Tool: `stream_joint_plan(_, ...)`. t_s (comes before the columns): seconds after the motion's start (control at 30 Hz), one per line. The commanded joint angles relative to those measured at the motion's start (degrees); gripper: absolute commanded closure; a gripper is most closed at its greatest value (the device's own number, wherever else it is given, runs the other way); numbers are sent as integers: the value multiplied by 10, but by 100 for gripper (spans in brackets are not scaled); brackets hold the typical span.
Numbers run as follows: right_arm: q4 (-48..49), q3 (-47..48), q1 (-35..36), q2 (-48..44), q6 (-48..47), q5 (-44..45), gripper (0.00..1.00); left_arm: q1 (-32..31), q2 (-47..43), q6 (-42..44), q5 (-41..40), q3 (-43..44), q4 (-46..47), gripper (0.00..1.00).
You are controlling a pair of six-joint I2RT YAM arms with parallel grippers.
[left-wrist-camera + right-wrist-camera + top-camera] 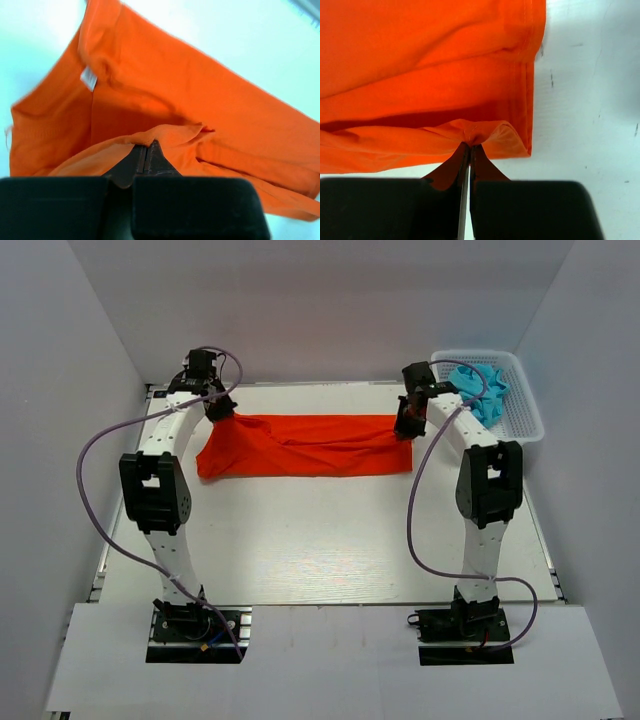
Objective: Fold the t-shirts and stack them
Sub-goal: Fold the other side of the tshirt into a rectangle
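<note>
Orange shirt point(305, 445): laid as a long band across the far half of the table point(320, 540), stretched between the two grippers.
Left gripper point(146, 156): fingers are closed tight on a pinched fold at the shirt's left end.
Right gripper point(469, 150): fingers are pressed together on a fold beside the hemmed right edge.
White tag point(88, 78): seen on the cloth in the left wrist view.
Basket point(530, 415): placed at the far right corner, with blue cloth point(478, 390) piled inside.

No legible txt, white tag point(89, 78) on orange shirt point(210, 100) too blurry to read
</note>
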Motion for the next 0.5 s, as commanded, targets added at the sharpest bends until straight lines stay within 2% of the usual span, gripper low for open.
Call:
stream_joint_plan(0.0, -25, 45, -9, 28, -12, 19, 100, 5, 16, 42, -10, 55, 39, 100)
stream_joint_plan(0.1, -25, 70, -15, 50, -12, 21, 100, 5, 52, 73, 22, 95, 55, 100)
stream_joint_plan(0.13, -24, 79, -15, 56, -12, 22, 97, 5, 83, 73, 28, 118, 55, 100)
stream_joint_plan(0.2, -27, 103, -20, 72, -12, 18, 95, 5, 122, 83, 35, 177, 24, 100)
stream_joint_plan(0.27, -39, 132, -20, 95, -7, 20, 79, 5, 181, 83, 35, 218, -1, 99)
stream_joint_plan(0.3, -37, 137, -23, 99, -3, 23, 63, 5, 197, 83, 35, 259, -23, 80)
stream_joint_plan(0.33, -39, 142, -23, 108, -1, 26, 35, 5, 211, 83, 35, 276, -28, 42)
stream_joint_plan(0.37, -37, 162, -23, 109, -7, 16, 27, 5, 232, 83, 35, 302, -28, 3)
stream_joint_plan(0.43, -27, 171, -20, 103, -20, 2, 10, 5, 232, 83, 29, 307, -28, 0)
stream_joint_plan(0.47, -23, 176, -18, 99, -27, -9, 10, 5, 232, 83, 29, 307, -23, 0)
